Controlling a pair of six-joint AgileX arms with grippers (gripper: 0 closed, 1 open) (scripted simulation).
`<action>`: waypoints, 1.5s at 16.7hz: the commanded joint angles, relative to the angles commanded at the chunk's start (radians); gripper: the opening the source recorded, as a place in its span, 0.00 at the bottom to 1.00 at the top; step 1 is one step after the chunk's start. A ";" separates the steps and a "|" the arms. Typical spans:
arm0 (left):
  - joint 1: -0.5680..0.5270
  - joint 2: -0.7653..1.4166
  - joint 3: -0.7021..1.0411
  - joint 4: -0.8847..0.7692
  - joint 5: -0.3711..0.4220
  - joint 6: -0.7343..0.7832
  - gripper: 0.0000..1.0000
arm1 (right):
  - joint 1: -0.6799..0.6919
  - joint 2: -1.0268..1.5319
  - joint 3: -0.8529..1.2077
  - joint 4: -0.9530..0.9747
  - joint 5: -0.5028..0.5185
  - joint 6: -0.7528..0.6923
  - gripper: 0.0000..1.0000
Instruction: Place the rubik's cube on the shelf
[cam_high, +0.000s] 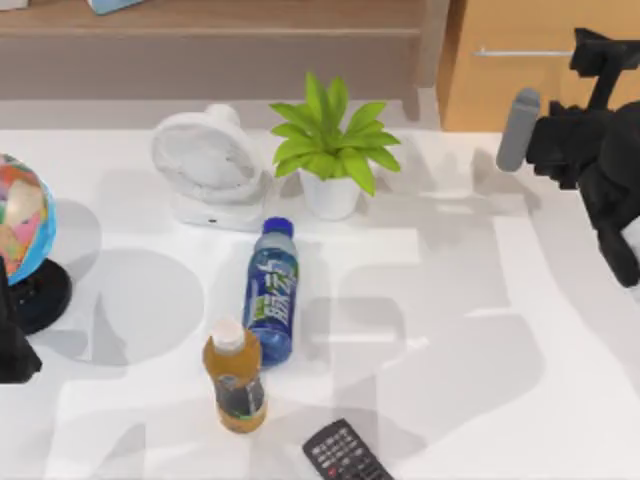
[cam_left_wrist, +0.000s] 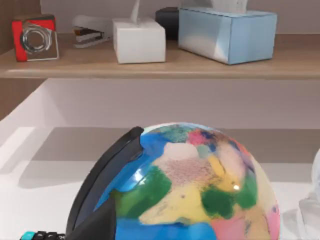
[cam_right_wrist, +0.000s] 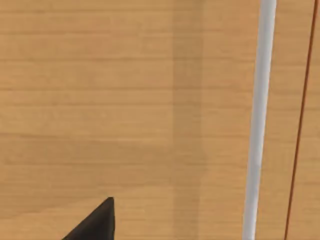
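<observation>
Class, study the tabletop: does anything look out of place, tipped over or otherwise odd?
Yes: the blue bottle lies on its side mid-table, while the orange bottle beside it stands upright. The remote sits at the table's near edge.

globe (cam_left_wrist: 195, 185) close, shelf (cam_left_wrist: 150, 65) behind

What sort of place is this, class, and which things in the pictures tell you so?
Probably a home or office desk area, in a rendered scene: a white table holds a fan, potted plant and globe, and a shelf carries tissue boxes.
</observation>
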 joint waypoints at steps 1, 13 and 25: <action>0.000 0.000 0.000 0.000 0.000 0.000 1.00 | -0.006 0.016 0.010 0.022 0.008 -0.012 1.00; 0.000 0.000 0.000 0.000 0.000 0.000 1.00 | -0.019 0.063 0.094 0.004 0.010 -0.025 1.00; 0.000 0.000 0.000 0.000 0.000 0.000 1.00 | -0.024 0.083 0.137 -0.019 0.004 -0.025 0.55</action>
